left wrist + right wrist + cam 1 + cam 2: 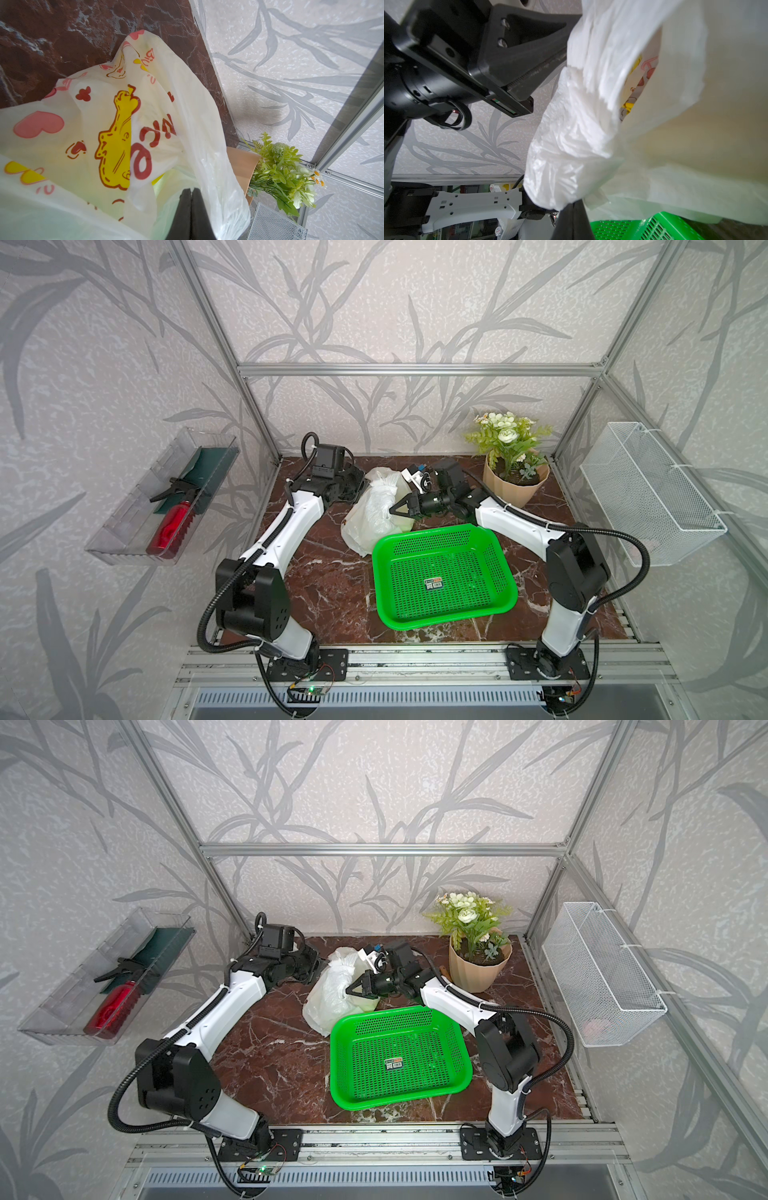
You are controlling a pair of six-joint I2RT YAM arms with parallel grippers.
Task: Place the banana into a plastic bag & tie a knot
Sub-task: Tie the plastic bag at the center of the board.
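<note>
1. Position: the plastic bag (374, 514) lies crumpled toward the back of the worktop (324, 585), between the two arms. Its near edge rests against the rim of the green basket (444, 576).
2. The right gripper (572, 205) has its jaws pressed together on the end of a bunched, twisted white handle (571, 145), as the right wrist view shows.
3. The left gripper (190, 190) has its jaws tight together, with printed film draped round the tips. I cannot tell whether any film is pinched between them.
4. The banana cannot be made out for certain. A yellowish patch shows through the film near the left jaws, but it could be print.
5. No finished knot is visible, so the step in hand looks like gathering the handles for tying.
6. The right arm should probably pull along the length of the handle, not across it. That way the twist stays a tight cord and does not fan out.
7. The film looks thin and slippery, so tension should build slowly. A jerk could tear it or slip it from the jaws.
8. The other side needs a firm anchor. If the left jaws hold nothing, they should take a fresh grip on the second handle before any crossing.
9. The pull should stay low and away from the basket so the bag does not drag it.
10. The flowerpot (515, 485) stands near the right arm, so wide swings toward it are best avoided.
</note>
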